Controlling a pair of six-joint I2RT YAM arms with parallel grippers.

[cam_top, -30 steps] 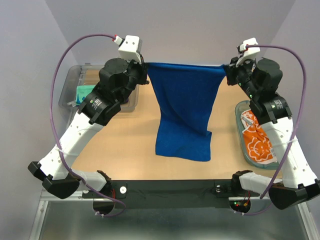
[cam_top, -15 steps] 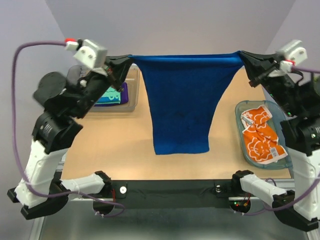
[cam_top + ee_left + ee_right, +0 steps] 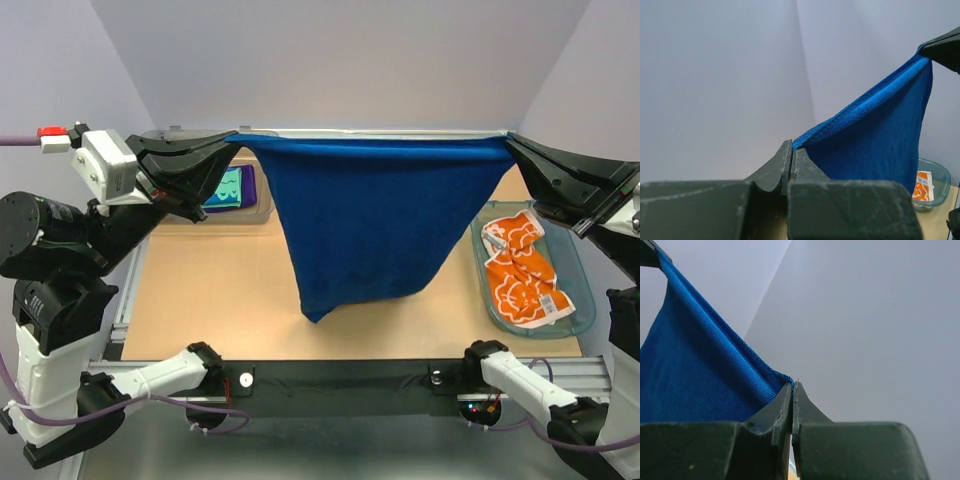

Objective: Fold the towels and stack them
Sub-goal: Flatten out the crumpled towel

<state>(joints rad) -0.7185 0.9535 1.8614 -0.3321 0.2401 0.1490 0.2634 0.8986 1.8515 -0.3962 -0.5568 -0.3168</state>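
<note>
At the bottom of the frame, nearest my station, the table (image 3: 220, 300) runs beneath the blue towel (image 3: 370, 230). The towel hangs as one broad sheet at centre, and its lowest tip droops toward lower centre-left; I cannot tell whether that tip touches the wood. At mid-right, the orange-flowered towel (image 3: 520, 275) lies crumpled in the teal basket (image 3: 588, 318). At mid-left, the mint towel (image 3: 226, 188) and a sliver of the purple towel (image 3: 250, 186) sit in the grey bin (image 3: 245, 213). Farthest back, near the top of the frame, the blue towel's upper hem stretches taut from left to right, so its long axis lies straight across the workspace. The left gripper (image 3: 240, 141) pinches the hem's upper-left corner, its jaws pressed together on the cloth. The right gripper (image 3: 510, 143) does the same at the upper-right corner. Neither arm is nearer: each holds one end at about the same height, with the towel hanging between them toward me. As I judge it, the coming move depends on lowering both corners together, keeping the hem level so the sheet lands flat. The slanted bottom edge suggests the left side would reach the table first.
</note>
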